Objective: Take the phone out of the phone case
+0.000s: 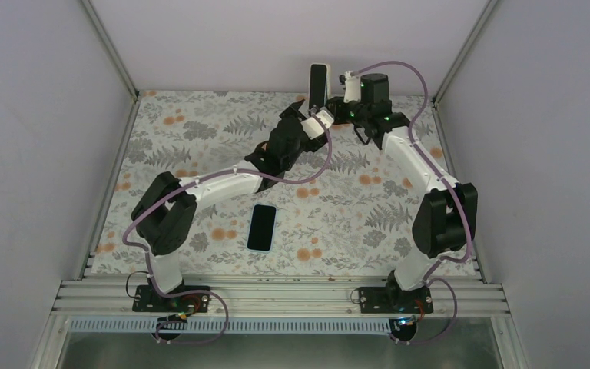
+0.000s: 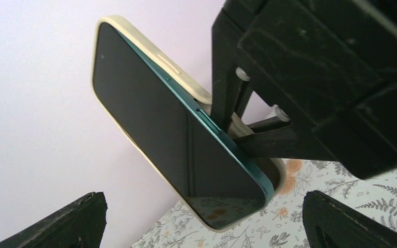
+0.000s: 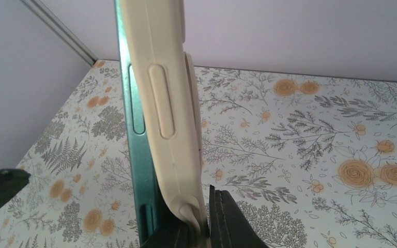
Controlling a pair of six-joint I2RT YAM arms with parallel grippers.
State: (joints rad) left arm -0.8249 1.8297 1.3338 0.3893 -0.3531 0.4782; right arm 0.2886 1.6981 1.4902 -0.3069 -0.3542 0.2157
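While the right fingers (image 3: 233, 223) pinch the cream case (image 3: 160, 77) upright over the far table (image 1: 200, 138), the phone (image 2: 176, 139) sits in it, one edge lifted out. The left fingers (image 2: 77, 222) gape nearby, empty.

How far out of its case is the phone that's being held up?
Partly out. One long teal edge of the phone stands clear of the cream case, while the opposite edge sits inside its rim.
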